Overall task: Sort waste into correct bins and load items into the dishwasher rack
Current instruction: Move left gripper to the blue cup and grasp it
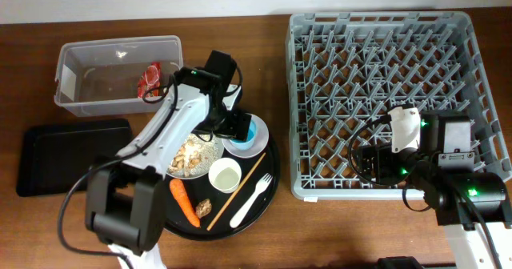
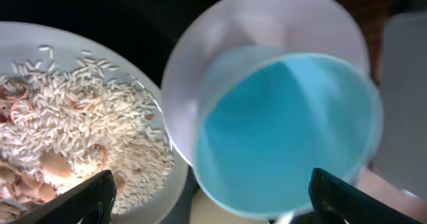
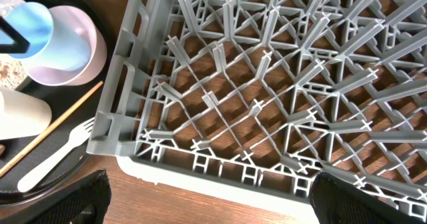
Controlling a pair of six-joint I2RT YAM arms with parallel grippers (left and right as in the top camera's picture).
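Observation:
My left gripper (image 1: 238, 127) is open just above the pale-blue cup (image 2: 287, 131), which stands in the white bowl (image 2: 267, 31); its fingertips (image 2: 217, 197) flank the cup without touching. Beside them the white plate (image 1: 184, 166) holds beige food scraps (image 2: 80, 131). The small white cup (image 1: 225, 174), chopstick (image 1: 240, 187), white fork (image 1: 250, 198), carrot (image 1: 185, 202) and brown lump (image 1: 203, 208) lie on the round black tray. The red wrapper (image 1: 150, 81) is in the clear tub (image 1: 88, 61). My right gripper (image 3: 213, 197) is open and empty over the front left corner of the grey rack (image 1: 384, 77). No white wad shows.
The shallow black rectangular tray (image 1: 72, 157) lies left of the round black tray (image 1: 268, 177). The rack (image 3: 267, 84) fills the right wrist view, with the bowl (image 3: 83, 51), blue cup (image 3: 30, 24), chopstick (image 3: 57, 125) and fork (image 3: 57, 161) to its left.

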